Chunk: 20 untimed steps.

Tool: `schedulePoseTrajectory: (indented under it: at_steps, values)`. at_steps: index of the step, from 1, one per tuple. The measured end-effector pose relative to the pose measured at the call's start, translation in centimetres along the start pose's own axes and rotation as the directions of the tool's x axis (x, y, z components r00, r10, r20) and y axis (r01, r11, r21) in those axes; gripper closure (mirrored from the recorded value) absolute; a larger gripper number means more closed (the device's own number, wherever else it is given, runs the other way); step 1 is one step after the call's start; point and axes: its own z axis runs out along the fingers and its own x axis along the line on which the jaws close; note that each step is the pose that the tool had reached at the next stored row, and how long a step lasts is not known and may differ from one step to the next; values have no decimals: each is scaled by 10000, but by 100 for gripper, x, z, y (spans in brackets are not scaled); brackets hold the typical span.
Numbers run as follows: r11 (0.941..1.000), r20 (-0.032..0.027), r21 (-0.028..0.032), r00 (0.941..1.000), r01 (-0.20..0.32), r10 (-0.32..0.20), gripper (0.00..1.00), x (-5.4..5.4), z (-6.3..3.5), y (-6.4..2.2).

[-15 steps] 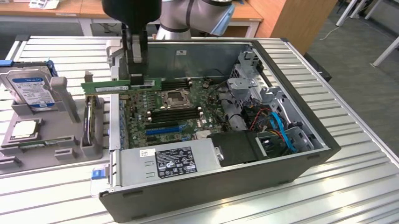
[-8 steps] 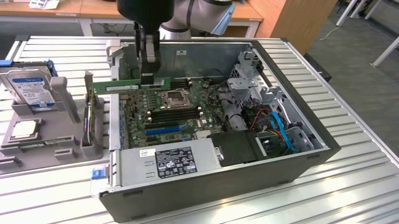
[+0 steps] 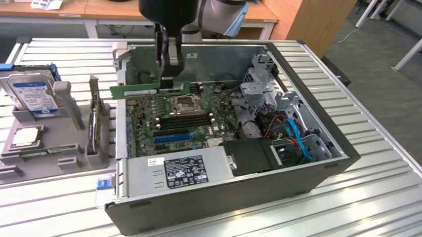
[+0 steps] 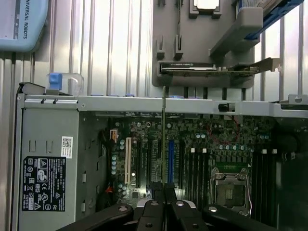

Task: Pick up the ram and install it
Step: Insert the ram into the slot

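Ram (image 3: 135, 91), one, clamped in hand (image 3: 170, 80).

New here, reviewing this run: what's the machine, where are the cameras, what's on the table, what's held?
It is one robot arm with a two-finger gripper. The exterior view comes from a camera off the arm; the wrist view from one on the wrist, looking down. On the slatted metal table stands an open computer case, motherboard exposed. On the exterior view's left, a grey tray carries a hard drive and a processor chip. The gripper is shut on the ram, a green stick, above the motherboard.
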Motion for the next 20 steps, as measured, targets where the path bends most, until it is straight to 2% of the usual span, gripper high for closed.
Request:
schedulePoseTrajectory:
  at_steps: [20]
  values:
    - [10000,-1,0,10000,-1,1,88,2,-14,-454]
